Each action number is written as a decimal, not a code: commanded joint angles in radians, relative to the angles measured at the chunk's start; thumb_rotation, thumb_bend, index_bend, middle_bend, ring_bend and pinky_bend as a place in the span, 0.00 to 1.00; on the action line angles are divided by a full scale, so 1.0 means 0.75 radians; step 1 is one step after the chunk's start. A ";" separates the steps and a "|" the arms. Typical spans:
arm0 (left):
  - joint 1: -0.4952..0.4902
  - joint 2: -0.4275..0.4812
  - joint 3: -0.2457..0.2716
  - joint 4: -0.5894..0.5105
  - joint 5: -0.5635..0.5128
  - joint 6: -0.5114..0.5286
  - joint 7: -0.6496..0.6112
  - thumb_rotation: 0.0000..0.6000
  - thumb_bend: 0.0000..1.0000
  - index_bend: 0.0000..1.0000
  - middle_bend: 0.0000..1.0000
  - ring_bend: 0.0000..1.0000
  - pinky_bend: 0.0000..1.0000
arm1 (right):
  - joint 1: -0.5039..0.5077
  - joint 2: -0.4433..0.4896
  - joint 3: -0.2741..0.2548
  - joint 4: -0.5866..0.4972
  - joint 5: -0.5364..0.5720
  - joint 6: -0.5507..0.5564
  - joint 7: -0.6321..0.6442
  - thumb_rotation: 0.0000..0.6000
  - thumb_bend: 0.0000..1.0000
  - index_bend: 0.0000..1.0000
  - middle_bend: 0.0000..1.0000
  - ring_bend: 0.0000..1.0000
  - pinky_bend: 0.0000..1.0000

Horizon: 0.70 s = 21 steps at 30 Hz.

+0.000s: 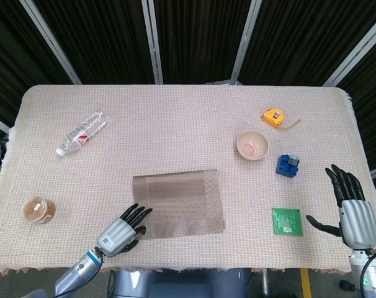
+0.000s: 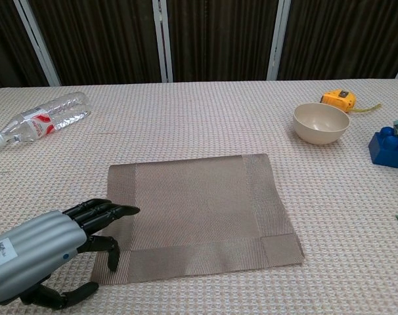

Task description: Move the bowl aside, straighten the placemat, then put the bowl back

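Observation:
The brown woven placemat (image 1: 179, 202) (image 2: 198, 214) lies flat near the table's front edge, its sides nearly square to it. A cream bowl (image 1: 252, 145) (image 2: 321, 122) stands off the mat, at the right rear. My left hand (image 1: 121, 228) (image 2: 44, 252) hovers at the mat's front left corner, fingers spread, fingertips over the mat's edge, holding nothing. At the table's front right edge my right hand (image 1: 353, 211) stands open, fingers pointing away from me, far from the bowl. The chest view does not show it.
A clear water bottle (image 1: 81, 133) (image 2: 44, 117) lies at the left rear. A round jar (image 1: 38, 209) sits at the front left. Near the bowl are a yellow tape measure (image 1: 273, 117) (image 2: 339, 98), a blue block (image 1: 287, 165) (image 2: 389, 149) and a green card (image 1: 287, 221).

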<state>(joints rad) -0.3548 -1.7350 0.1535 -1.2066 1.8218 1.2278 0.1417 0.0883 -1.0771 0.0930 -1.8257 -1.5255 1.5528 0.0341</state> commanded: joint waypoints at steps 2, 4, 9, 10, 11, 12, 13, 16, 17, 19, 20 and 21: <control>-0.003 -0.002 0.001 0.000 -0.005 0.001 0.009 1.00 0.44 0.44 0.00 0.00 0.00 | -0.002 0.002 0.002 -0.001 -0.002 0.003 0.005 1.00 0.00 0.00 0.00 0.00 0.00; -0.004 0.000 0.000 -0.003 -0.009 0.003 0.014 1.00 0.44 0.45 0.00 0.00 0.00 | -0.003 0.004 0.003 0.000 -0.002 0.003 0.004 1.00 0.00 0.00 0.00 0.00 0.00; -0.009 0.005 -0.005 -0.012 -0.021 0.006 0.012 1.00 0.44 0.45 0.00 0.00 0.00 | -0.004 0.005 0.005 -0.001 -0.002 0.002 0.008 1.00 0.00 0.00 0.00 0.00 0.00; -0.011 0.006 -0.006 -0.013 -0.023 0.006 0.013 1.00 0.44 0.45 0.00 0.00 0.00 | -0.004 0.005 0.005 -0.002 -0.002 0.002 0.009 1.00 0.00 0.00 0.00 0.00 0.00; -0.012 0.005 -0.006 -0.012 -0.025 0.005 0.016 1.00 0.44 0.45 0.00 0.00 0.00 | -0.005 0.006 0.005 -0.002 -0.002 0.002 0.009 1.00 0.00 0.00 0.00 0.00 0.00; -0.012 0.005 -0.006 -0.012 -0.027 0.004 0.017 1.00 0.44 0.45 0.00 0.00 0.00 | -0.005 0.006 0.006 -0.002 -0.002 0.002 0.009 1.00 0.00 0.00 0.00 0.00 0.00; -0.012 0.004 -0.005 -0.011 -0.029 0.003 0.016 1.00 0.45 0.45 0.00 0.00 0.00 | -0.006 0.007 0.006 -0.002 -0.002 0.002 0.009 1.00 0.00 0.00 0.00 0.00 0.00; -0.012 0.001 -0.003 -0.008 -0.037 -0.002 0.012 1.00 0.47 0.46 0.00 0.00 0.00 | -0.007 0.008 0.008 -0.001 -0.001 0.003 0.013 1.00 0.00 0.00 0.00 0.00 0.00; -0.012 -0.002 -0.003 -0.005 -0.041 -0.004 0.011 1.00 0.48 0.47 0.00 0.00 0.00 | -0.007 0.009 0.009 0.000 -0.001 0.004 0.015 1.00 0.00 0.00 0.00 0.00 0.00; -0.012 -0.007 -0.002 -0.002 -0.048 -0.009 0.010 1.00 0.49 0.48 0.00 0.00 0.00 | -0.008 0.010 0.010 0.000 -0.003 0.006 0.019 1.00 0.00 0.00 0.00 0.00 0.00; -0.012 -0.009 -0.002 -0.001 -0.051 -0.010 0.010 1.00 0.49 0.50 0.00 0.00 0.00 | -0.008 0.011 0.010 -0.001 -0.004 0.006 0.021 1.00 0.00 0.00 0.00 0.00 0.00; -0.012 -0.012 -0.002 0.002 -0.054 -0.012 0.011 1.00 0.50 0.50 0.00 0.00 0.00 | -0.009 0.012 0.011 -0.001 -0.004 0.006 0.025 1.00 0.00 0.00 0.00 0.00 0.00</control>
<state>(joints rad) -0.3637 -1.7431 0.1518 -1.2059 1.7819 1.2191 0.1496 0.0820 -1.0687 0.1006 -1.8262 -1.5281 1.5573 0.0515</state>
